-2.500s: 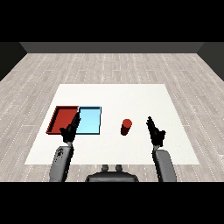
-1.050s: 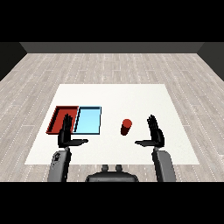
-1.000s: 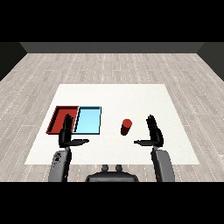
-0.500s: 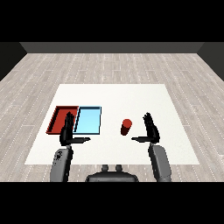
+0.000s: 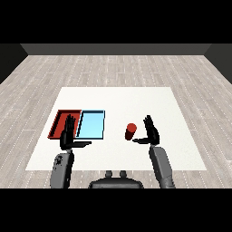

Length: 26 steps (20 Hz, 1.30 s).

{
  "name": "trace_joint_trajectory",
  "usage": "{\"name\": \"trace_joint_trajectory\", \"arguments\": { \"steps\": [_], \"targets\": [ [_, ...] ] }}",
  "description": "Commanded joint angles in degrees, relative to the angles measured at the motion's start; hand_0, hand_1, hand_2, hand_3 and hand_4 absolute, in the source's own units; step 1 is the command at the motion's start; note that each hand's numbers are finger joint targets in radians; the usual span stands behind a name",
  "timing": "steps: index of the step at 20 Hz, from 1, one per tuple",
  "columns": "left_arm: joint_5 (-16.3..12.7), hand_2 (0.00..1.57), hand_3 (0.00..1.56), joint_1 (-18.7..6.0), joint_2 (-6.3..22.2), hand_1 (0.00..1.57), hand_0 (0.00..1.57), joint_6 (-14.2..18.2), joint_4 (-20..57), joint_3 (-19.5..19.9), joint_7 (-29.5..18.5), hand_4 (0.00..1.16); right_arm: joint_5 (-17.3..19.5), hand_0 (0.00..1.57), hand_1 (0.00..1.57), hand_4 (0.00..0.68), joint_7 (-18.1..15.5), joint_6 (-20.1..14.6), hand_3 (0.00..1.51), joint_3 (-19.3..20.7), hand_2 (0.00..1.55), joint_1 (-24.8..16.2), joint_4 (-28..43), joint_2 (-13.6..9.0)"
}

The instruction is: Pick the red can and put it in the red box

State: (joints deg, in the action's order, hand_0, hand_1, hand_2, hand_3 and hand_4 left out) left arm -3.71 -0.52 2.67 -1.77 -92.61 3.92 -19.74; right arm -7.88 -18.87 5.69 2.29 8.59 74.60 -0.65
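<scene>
1. A humanoid robot's two grey forearms reach in over a white table (image 5: 118, 97) that stands on a pale wood-plank floor (image 5: 113, 68).
2. The red can (image 5: 131, 131) stands upright on the bare tabletop, right of the two trays and well apart from them.
3. The right hand (image 5: 152, 133) is raised just beside the can on its right, palm turned toward it. Its fingers are straight and spread upward, and the thumb stretches toward the can's base; whether the thumb touches the can cannot be told.
4. The red tray (image 5: 59, 123) lies at the left of the table, with the light blue tray (image 5: 91, 124) touching its right edge.
5. The left hand (image 5: 69, 135) is held up at the near edge of the trays, over the right part of the red one, fingers straight and apart, thumb pointing right, holding nothing.
6. The can is outside the red tray, with the blue tray lying between the two.
</scene>
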Motion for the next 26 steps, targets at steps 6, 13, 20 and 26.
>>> {"name": "trace_joint_trajectory", "arguments": {
  "steps": [6, 13, 20, 26],
  "targets": [
    [-0.25, 0.00, 0.00, 1.28, -0.71, 0.00, 0.00, -0.65, 0.67, -0.63, -1.65, 0.00, -2.41, 0.00, 0.00, 0.000, -5.91, -0.31, 0.00, -0.60, 0.00, 3.98, -10.44, -0.22],
    [-2.20, 0.00, 0.00, 4.14, 1.41, 0.00, 0.00, -2.38, -1.67, 1.05, -0.74, 0.00, -7.13, 0.00, 0.00, 0.000, -7.78, -3.65, 0.00, -3.71, 0.00, 6.44, -14.24, 0.64],
    [-3.49, 0.00, 0.00, 0.63, 2.87, 0.00, 0.00, -4.34, 5.19, 3.86, -5.18, 0.00, -6.29, 0.00, 0.00, 0.000, -10.39, -3.30, 0.00, -3.11, 0.00, 7.55, -18.31, 0.65],
    [-1.18, 0.00, 0.00, -0.78, -0.07, 0.00, 0.00, -0.77, 4.90, 1.19, -4.00, 0.00, -10.59, 0.00, 0.00, 0.000, -7.70, -7.68, 0.00, -9.21, 0.00, 8.36, -16.24, 0.65]
  ]
}}
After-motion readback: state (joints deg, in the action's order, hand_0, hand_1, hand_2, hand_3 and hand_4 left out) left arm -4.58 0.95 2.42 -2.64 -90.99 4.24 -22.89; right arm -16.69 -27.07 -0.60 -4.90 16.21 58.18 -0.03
